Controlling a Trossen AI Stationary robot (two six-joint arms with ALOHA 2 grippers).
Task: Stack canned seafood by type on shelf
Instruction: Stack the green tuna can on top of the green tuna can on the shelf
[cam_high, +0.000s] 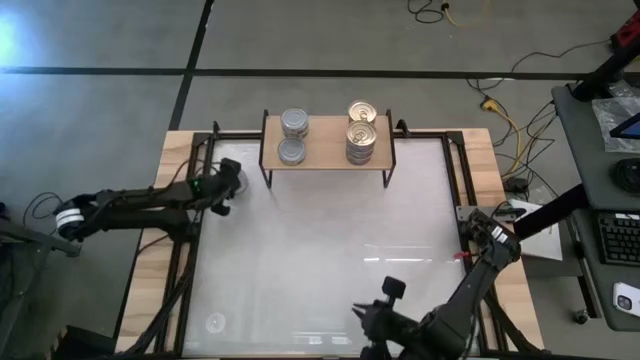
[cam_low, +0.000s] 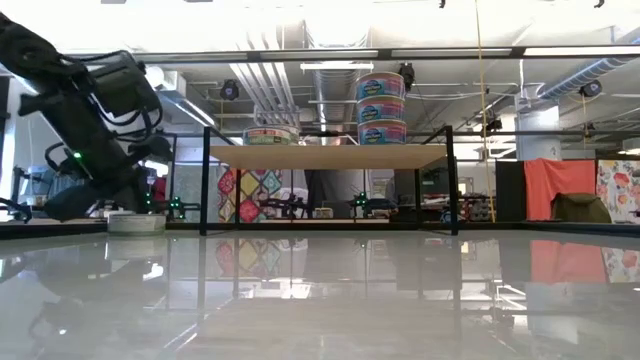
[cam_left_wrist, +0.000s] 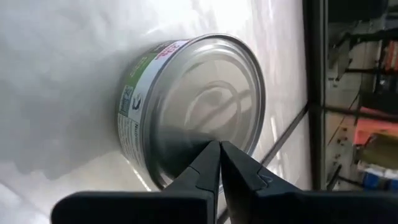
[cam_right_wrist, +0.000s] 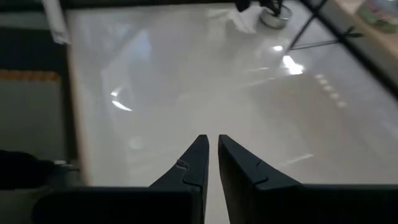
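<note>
A glossy white table (cam_high: 330, 250) with pale wood borders stands on a grey floor, and behind it the low view shows a workshop with ceiling pipes and bright cloths. At the table's far edge sits the shelf (cam_high: 328, 150), a light plank on thin black legs. On its left part are silver-topped tins (cam_high: 294, 123), one stack nearer the back and one nearer the front; on its right part are gold-topped tins (cam_high: 362, 138), also in two spots (the low view shows three of them piled up, with pink and blue labels).

The left gripper (cam_left_wrist: 219, 152) hangs low near the table's left edge, just off the shelf's left end, its fingers pressed together and grasping nothing. Right in front of its tips a silver tin (cam_left_wrist: 193, 109) with a green and white label rests on the table.

The right gripper (cam_right_wrist: 211, 146) waits near the table's near edge, fingers almost together, empty.
</note>
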